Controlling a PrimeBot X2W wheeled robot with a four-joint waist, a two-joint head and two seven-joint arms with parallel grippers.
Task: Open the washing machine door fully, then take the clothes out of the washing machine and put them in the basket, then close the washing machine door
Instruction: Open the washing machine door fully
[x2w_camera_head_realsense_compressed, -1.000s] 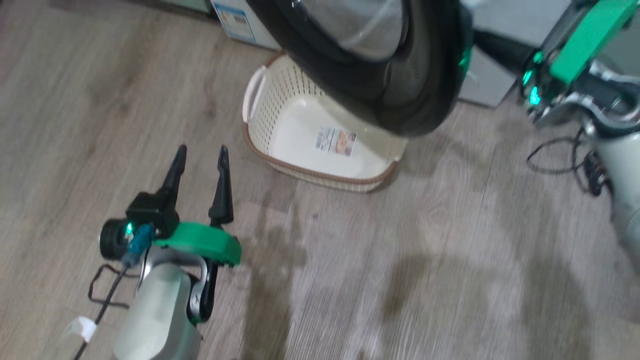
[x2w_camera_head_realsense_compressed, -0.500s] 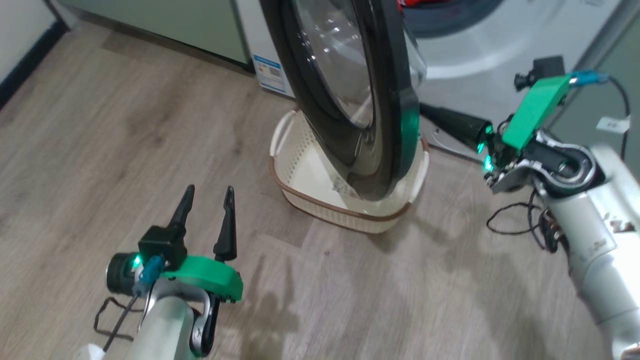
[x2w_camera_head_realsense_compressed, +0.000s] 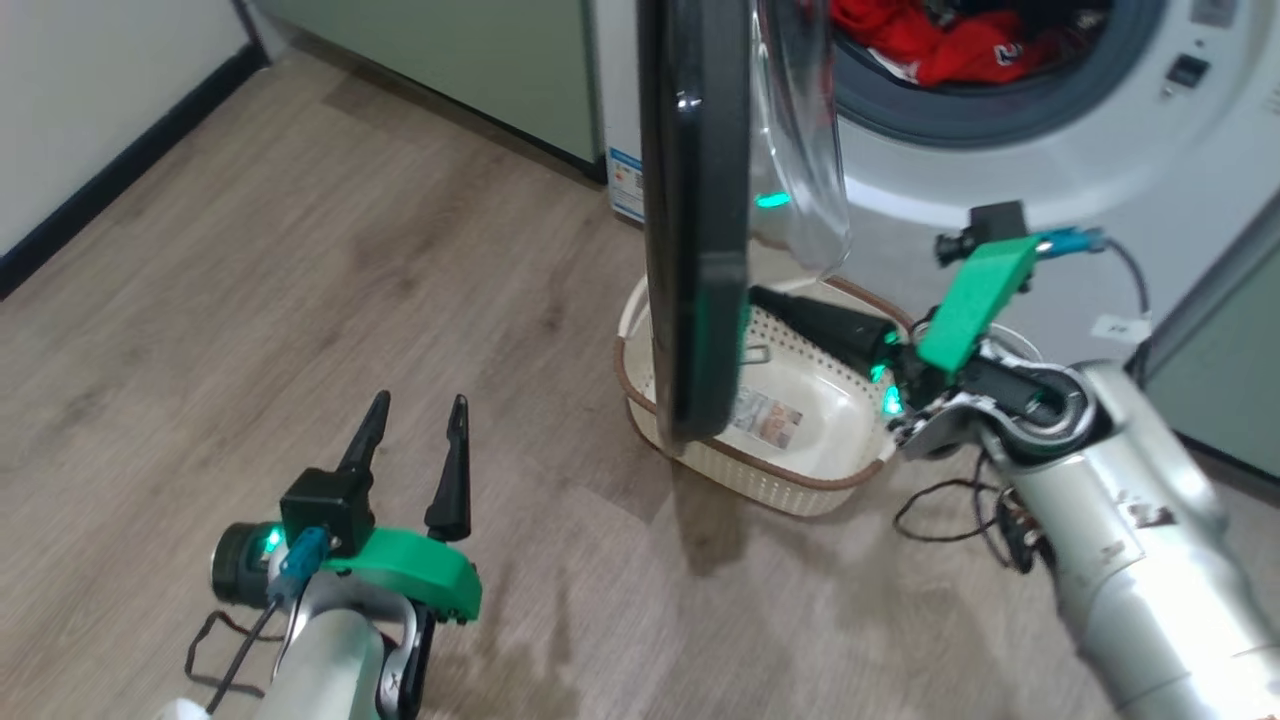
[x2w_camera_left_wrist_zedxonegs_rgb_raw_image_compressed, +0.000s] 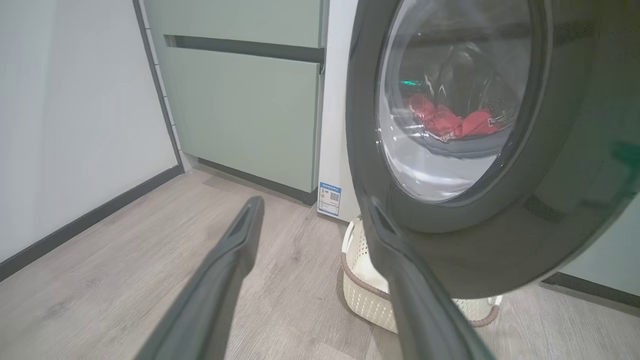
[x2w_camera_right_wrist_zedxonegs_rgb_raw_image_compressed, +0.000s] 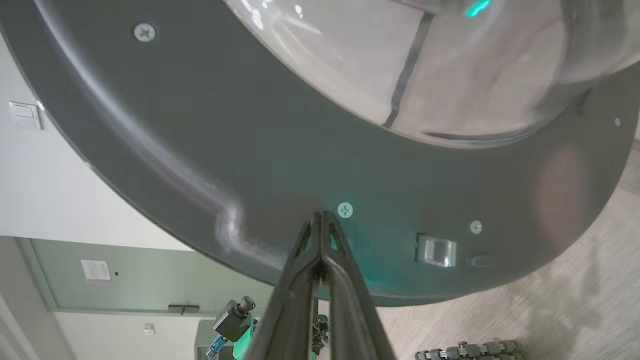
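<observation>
While the washing machine door (x2w_camera_head_realsense_compressed: 695, 250) stands only half open at 12 o'clock, right gripper (x2w_camera_head_realsense_compressed: 757, 294) closed and empty against its rim, the clothes (x2w_camera_head_realsense_compressed: 930, 45) lie in the washing machine (x2w_camera_head_realsense_compressed: 1050, 180) at 1 o'clock, basket (x2w_camera_head_realsense_compressed: 770, 480) empty under the door, left gripper (x2w_camera_head_realsense_compressed: 415, 405) spread at 7 o'clock.

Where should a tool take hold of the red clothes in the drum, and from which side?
Pinch a raised fold of the clothes near the front of the washing machine drum, coming straight in through the opening. The fabric lies crumpled low in the drum, so its ridges likely suit a pinch; the right tool is nearer.
</observation>
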